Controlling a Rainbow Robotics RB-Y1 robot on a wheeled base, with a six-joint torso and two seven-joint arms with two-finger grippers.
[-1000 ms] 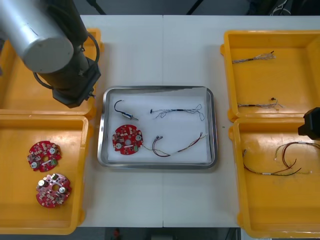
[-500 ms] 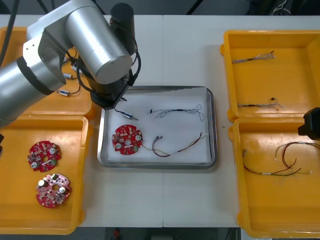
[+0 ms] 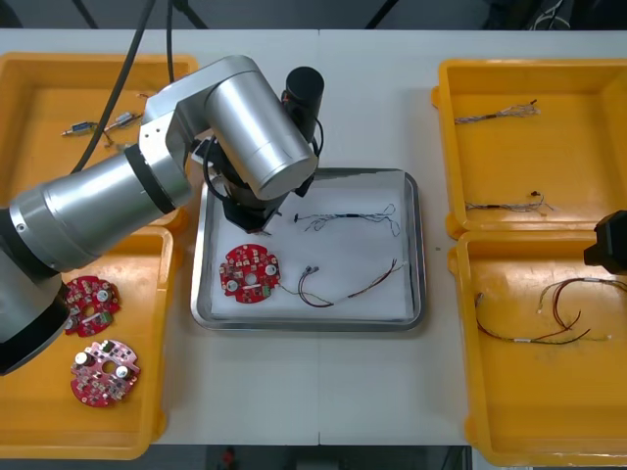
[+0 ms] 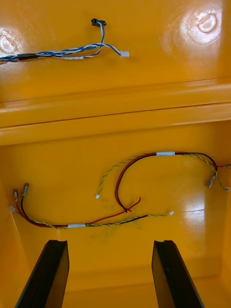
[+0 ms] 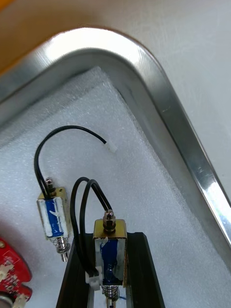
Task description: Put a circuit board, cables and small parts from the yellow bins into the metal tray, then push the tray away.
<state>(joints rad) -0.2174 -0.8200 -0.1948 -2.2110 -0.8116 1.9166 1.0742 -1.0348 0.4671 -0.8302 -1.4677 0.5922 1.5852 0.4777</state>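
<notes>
The left gripper (image 5: 110, 237) pinches a small part (image 5: 109, 252) (blue-wrapped, with a black wire looping from it) over the white liner of the tray (image 5: 163, 101), near its far-left corner. A second part (image 5: 53, 216) lies on the liner just beside it. A board (image 3: 250, 271), a blue-white cable (image 3: 348, 219) and a red-yellow cable (image 3: 348, 284) also lie in the tray. The right gripper (image 4: 109, 248) hangs, fingers spread, over red-yellow cables (image 4: 144, 185) in the near right bin (image 4: 48, 159).
</notes>
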